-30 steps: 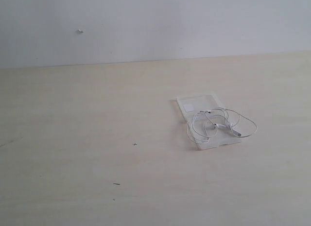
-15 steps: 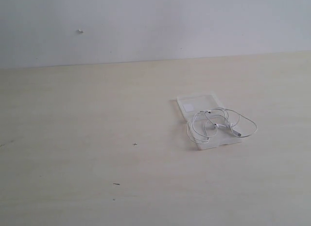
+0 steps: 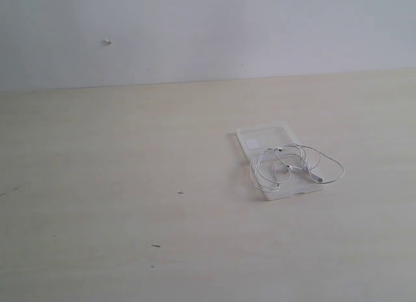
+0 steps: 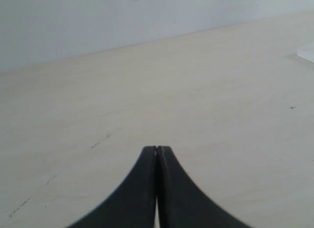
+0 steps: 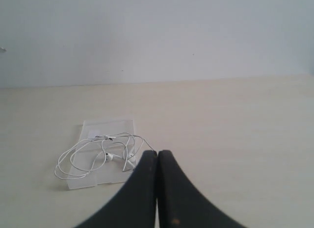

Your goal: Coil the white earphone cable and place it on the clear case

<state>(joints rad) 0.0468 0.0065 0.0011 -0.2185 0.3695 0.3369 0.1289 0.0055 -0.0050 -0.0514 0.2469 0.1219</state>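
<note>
Exterior view — pale wooden tabletop point(image 3: 97, 185) bearing clear case point(image 3: 276, 134); white wall point(image 3: 227, 29) behind.

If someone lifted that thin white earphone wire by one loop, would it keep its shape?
Probably not: the thin white earphone cable lies in loose loops, so it would likely droop and unravel. It looks light, yet might tug the clear flat plastic case beneath it.

Pale wooden table point(image 3: 97, 185) (a small cross mark point(image 3: 180, 193) on it) meets a white wall point(image 3: 227, 29)
</note>
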